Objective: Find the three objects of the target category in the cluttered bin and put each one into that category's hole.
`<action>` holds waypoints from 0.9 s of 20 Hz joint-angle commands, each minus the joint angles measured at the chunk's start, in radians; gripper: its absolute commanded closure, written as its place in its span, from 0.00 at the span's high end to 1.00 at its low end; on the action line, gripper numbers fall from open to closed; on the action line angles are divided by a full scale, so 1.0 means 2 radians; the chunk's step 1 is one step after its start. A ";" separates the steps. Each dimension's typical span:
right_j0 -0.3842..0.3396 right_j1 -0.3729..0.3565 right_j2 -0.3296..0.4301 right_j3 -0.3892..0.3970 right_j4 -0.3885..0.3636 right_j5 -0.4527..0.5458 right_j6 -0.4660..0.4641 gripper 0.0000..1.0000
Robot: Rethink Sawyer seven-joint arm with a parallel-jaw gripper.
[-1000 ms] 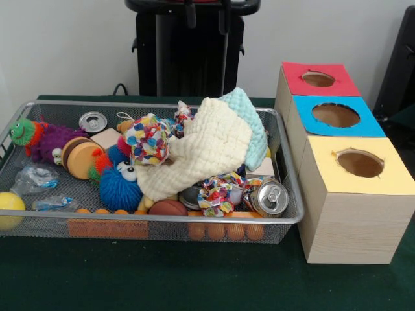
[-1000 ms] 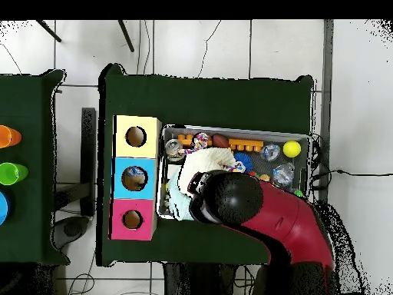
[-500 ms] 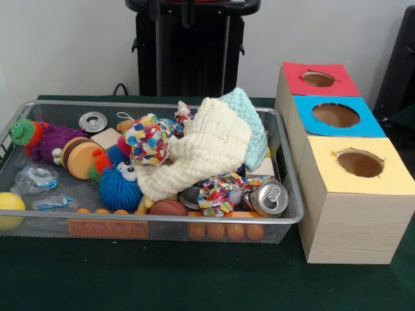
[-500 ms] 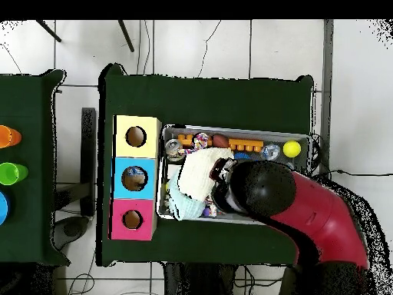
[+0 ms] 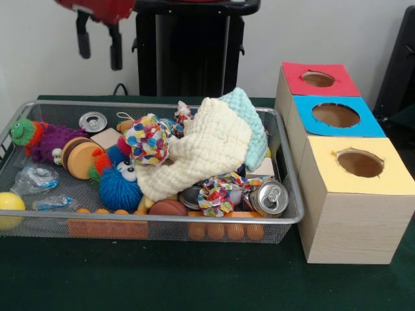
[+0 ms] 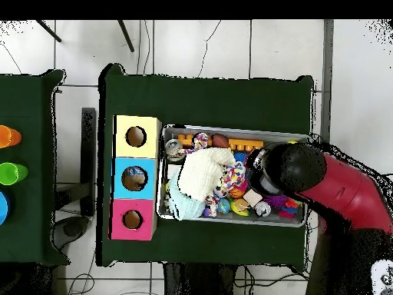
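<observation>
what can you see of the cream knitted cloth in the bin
The cream knitted cloth is a soft, bumpy-textured fabric, crumpled and heaped near the middle of the bin, the tallest thing in it. It slopes down from the far side towards the near rim. A pale turquoise cloth lies against its far right edge, and the spotted fabric toy touches its left side. A can lies uncovered to its right.

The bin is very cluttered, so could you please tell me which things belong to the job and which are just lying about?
For the job: bin; two crumpled plastic bottles and; blue hole; gripper, open, above the bin's bottle end.

Lying about: cream cloth; drink can; blue fuzzy ball; yellow ball; red hole; yellow hole.
</observation>
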 commanded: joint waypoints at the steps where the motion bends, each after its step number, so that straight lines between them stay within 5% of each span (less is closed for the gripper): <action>1: -0.023 0.080 0.048 -0.064 -0.049 0.023 -0.054 1.00; 18: -0.030 0.101 0.053 -0.108 -0.062 0.051 -0.049 1.00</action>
